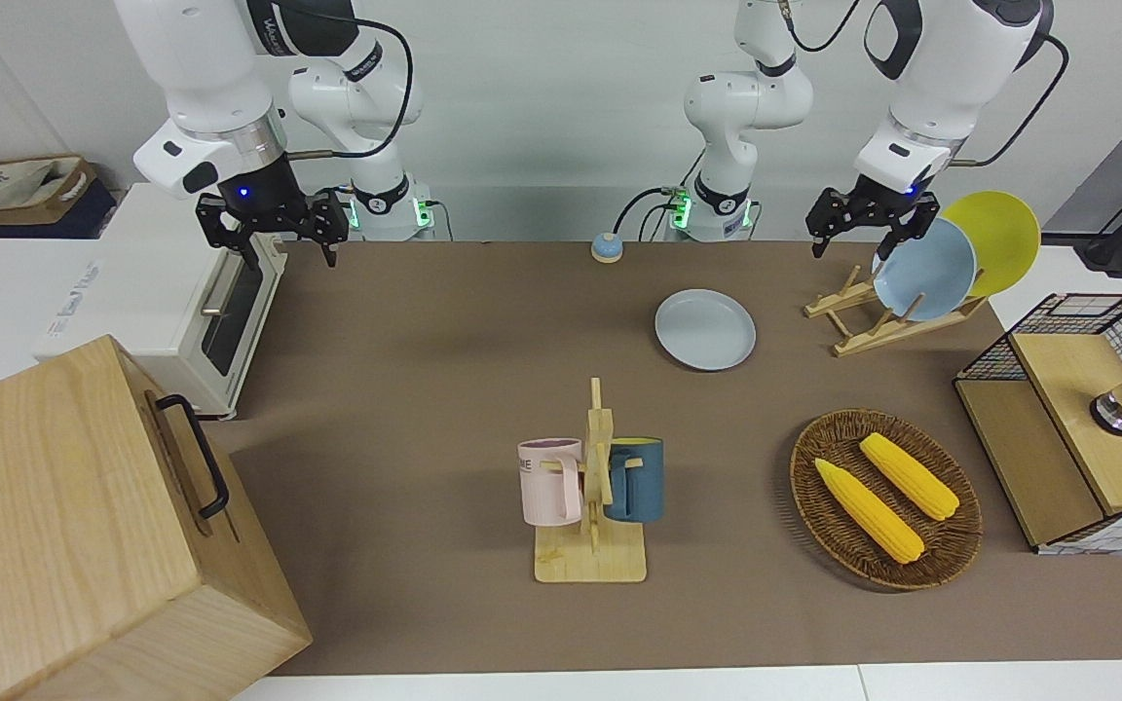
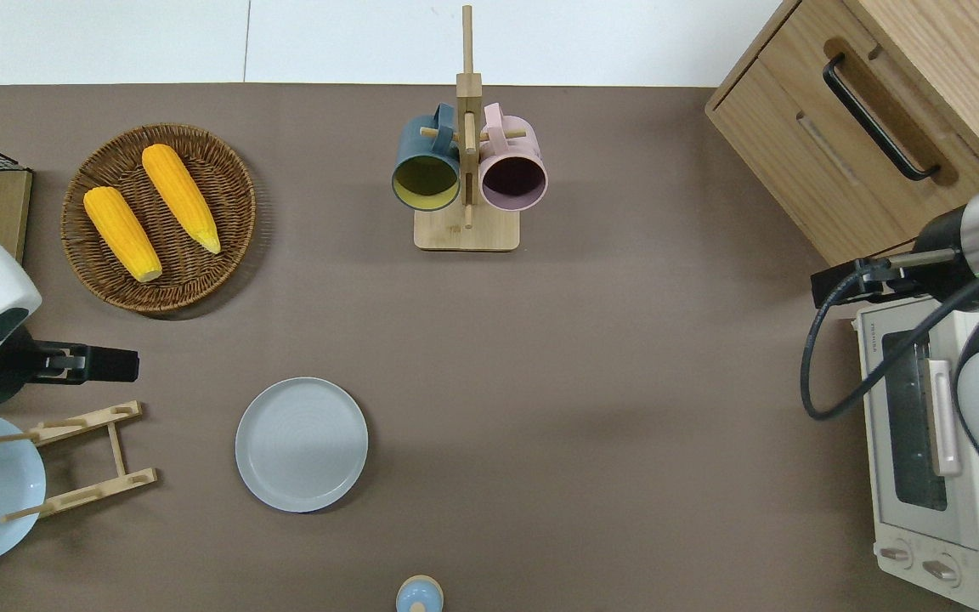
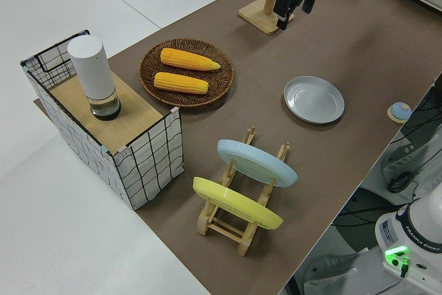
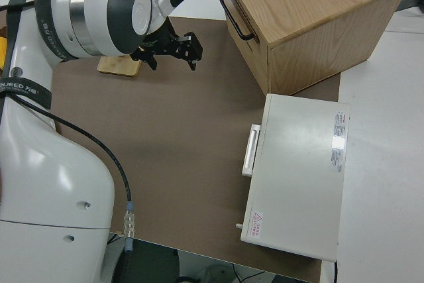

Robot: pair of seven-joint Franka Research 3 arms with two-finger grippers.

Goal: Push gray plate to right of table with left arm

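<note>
One round smooth gray plate (image 2: 301, 444) | flat on matte brown table (image 2: 591, 382)

Even, bright light falls from above in every view. Shadows are soft and short: the gray plate (image 2: 301, 444) throws a thin dark crescent on the table (image 2: 591, 357), and the basket (image 2: 159, 217) does likewise. A broad faint shadow lies on the table's middle. Glare whitens the toaster oven (image 4: 298, 177) top. All views are sharp, without visible edge distortion.

left end effector (image 1: 863, 231) open, right end effector (image 1: 283, 234) open
</note>
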